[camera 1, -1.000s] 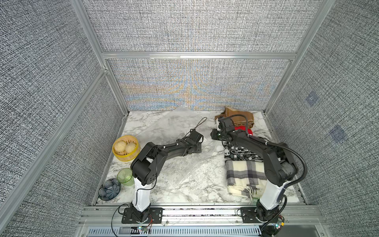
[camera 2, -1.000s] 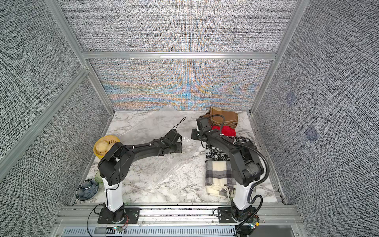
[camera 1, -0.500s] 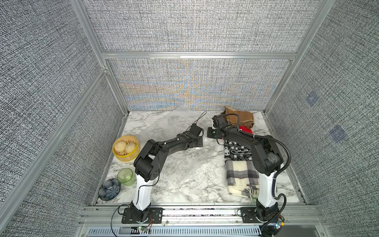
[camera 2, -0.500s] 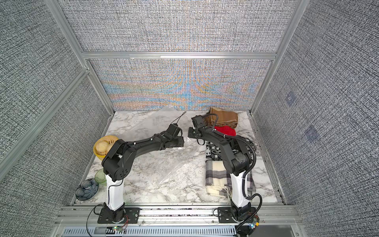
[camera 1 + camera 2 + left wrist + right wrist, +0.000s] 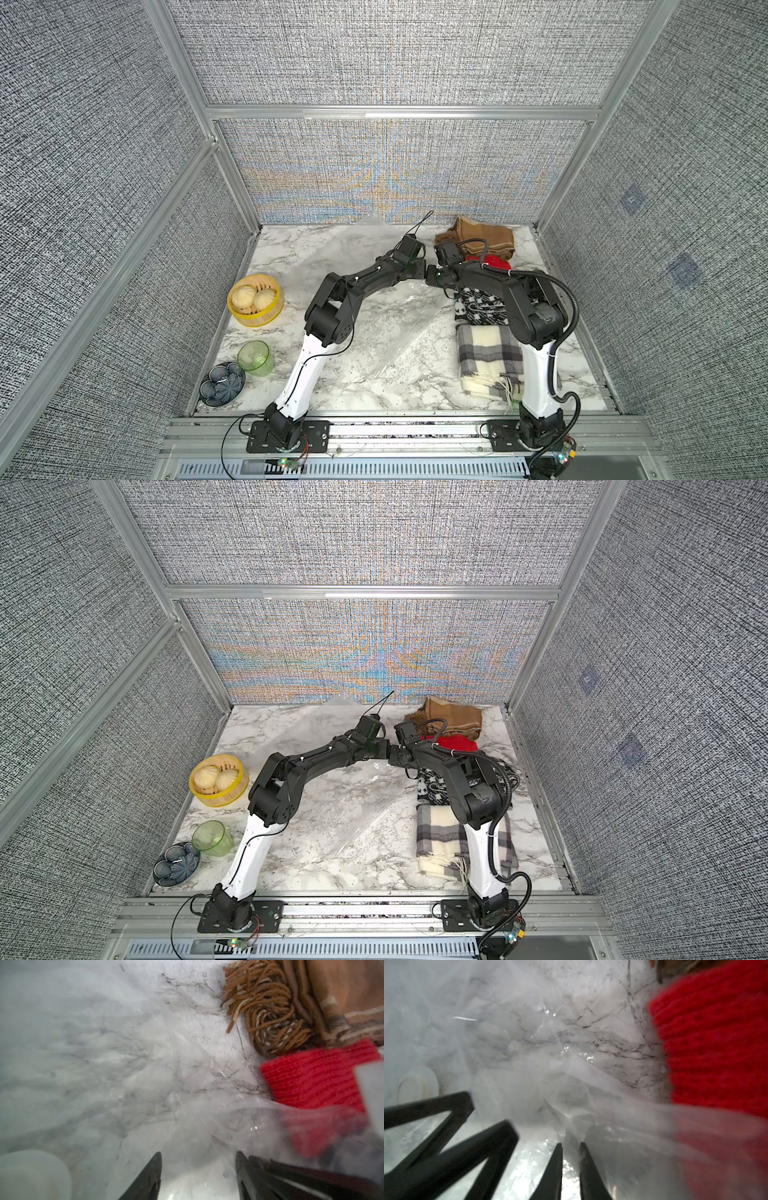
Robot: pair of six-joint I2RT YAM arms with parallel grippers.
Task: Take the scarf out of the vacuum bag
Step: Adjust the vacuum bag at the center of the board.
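1. I call the back wall 12 o'clock, seen from the middle of the table (image 5: 286,245). From 1 to 5 o'clock the side is blocked. The brown scarf (image 5: 486,241), red scarf (image 5: 494,262), black-and-white scarf (image 5: 478,307) and plaid scarf (image 5: 486,357) lie there in a close row.
2. At 9 o'clock stands the bun steamer (image 5: 255,301). At 8 o'clock are the green cup (image 5: 255,358) and blue dish (image 5: 222,384), just beside each other.
3. The vacuum bag (image 5: 399,328) covers the middle with low film.
4. Near 12 o'clock my left gripper (image 5: 197,1159) and right gripper (image 5: 570,1147) sit almost tip to tip, so nothing fits between them.
5. I see room at 10 o'clock and along 6 o'clock.
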